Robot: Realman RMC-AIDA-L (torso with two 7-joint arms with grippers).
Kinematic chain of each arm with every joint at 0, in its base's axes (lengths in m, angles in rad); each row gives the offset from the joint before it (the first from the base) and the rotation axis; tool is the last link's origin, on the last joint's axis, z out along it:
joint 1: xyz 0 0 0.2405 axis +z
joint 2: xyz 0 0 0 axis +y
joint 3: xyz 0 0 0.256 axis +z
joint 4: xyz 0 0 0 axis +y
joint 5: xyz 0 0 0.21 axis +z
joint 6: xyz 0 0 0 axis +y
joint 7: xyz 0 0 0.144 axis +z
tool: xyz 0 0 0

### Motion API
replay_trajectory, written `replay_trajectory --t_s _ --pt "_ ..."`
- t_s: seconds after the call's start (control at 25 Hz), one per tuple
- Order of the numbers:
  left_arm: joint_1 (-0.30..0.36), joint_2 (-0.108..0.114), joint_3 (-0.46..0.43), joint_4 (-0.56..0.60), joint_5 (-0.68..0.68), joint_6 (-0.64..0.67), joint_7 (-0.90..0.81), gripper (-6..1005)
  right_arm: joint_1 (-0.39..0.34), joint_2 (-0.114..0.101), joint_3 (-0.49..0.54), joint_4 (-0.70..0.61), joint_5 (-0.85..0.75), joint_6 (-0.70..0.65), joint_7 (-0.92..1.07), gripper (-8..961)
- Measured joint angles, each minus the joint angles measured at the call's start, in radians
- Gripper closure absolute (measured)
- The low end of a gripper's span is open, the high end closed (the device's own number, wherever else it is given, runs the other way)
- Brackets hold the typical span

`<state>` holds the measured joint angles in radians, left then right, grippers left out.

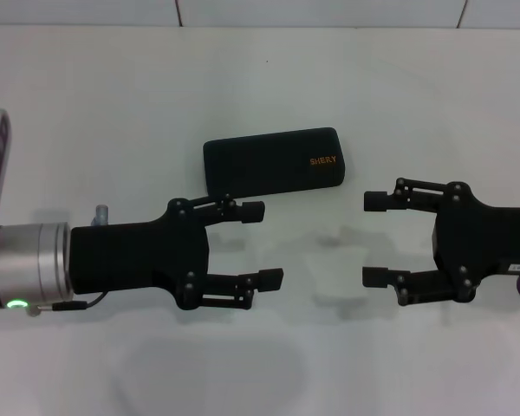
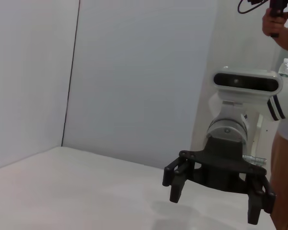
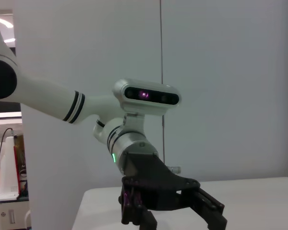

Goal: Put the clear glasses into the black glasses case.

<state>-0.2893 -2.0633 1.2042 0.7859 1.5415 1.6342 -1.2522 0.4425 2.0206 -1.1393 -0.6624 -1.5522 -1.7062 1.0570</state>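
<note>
Black glasses case (image 1: pixel 273 161) lies shut on the white counter (image 1: pixel 113 95), just beyond the two hands; the clear glasses cannot be made out (faint smudges between the hands are all that shows). No step looks begun, so the lid must first be lifted. Left hand (image 1: pixel 258 243) and right hand (image 1: pixel 374 238) hover face to face, both spread wide, holding and touching nothing.

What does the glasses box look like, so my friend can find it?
Look at the white table. Near its middle, just beyond the two black grippers, the left gripper and the right gripper, lies the black glasses case, shut and flat. It is a long box with rounded corners and small orange letters near one end.
</note>
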Motion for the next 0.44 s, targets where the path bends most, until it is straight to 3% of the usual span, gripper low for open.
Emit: replay_trajectory --t_s 0.44 --pt "0.012 0.003 0.000 0.000 0.001 0.002 -0.006 116 0.001 0.003 -0.006 0.002 0.006 0.001 0.000 136"
